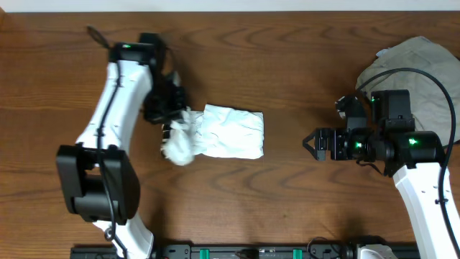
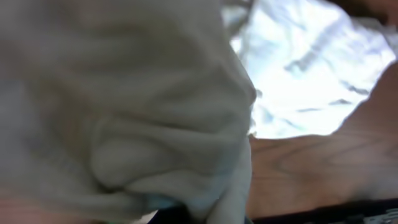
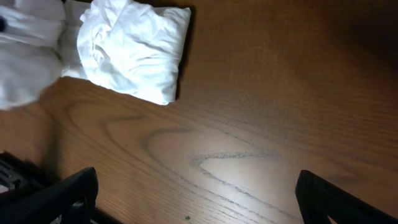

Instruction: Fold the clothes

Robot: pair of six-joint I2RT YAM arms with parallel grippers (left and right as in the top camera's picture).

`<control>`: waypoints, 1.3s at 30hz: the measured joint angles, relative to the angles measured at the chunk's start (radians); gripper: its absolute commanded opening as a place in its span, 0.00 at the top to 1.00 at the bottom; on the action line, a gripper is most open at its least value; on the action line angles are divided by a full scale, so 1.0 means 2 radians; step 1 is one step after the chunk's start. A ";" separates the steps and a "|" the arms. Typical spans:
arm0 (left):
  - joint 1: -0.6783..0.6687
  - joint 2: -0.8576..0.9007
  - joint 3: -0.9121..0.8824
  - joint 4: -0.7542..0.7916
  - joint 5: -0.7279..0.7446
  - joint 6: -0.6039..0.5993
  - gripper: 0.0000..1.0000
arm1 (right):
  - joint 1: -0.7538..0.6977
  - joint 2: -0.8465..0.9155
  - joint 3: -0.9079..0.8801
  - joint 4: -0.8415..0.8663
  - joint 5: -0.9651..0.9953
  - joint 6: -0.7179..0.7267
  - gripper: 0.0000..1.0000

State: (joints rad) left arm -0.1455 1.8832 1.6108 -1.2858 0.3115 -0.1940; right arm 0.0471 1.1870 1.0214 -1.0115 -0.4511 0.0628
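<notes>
My left claw (image 1: 171, 119) is pinching the left end of the white cloth (image 1: 233, 133), which is bunched up there. Its camera sees mostly cloth, close and blurry. The rest of the cloth lies flat in the middle of the table (image 1: 287, 57). My right claw (image 3: 196, 180) is spread wide, holds nothing, and is well apart from it. A grey cloth (image 1: 420, 65) lies at the far right.
</notes>
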 measured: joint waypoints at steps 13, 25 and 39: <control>-0.080 -0.008 0.000 -0.002 -0.017 -0.040 0.94 | 0.000 0.000 0.000 0.003 0.000 0.000 0.01; -0.096 -0.054 0.031 -0.004 -0.017 -0.062 0.94 | 0.000 0.057 0.000 0.045 0.034 0.019 0.01; -0.154 -0.060 0.031 0.033 -0.017 -0.079 0.94 | 0.002 0.170 0.000 0.112 0.023 0.049 0.01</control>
State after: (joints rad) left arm -0.4534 1.7630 1.6733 -1.2190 0.2779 -0.3523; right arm 0.0513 1.5269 1.0210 -0.7876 -0.4049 0.1612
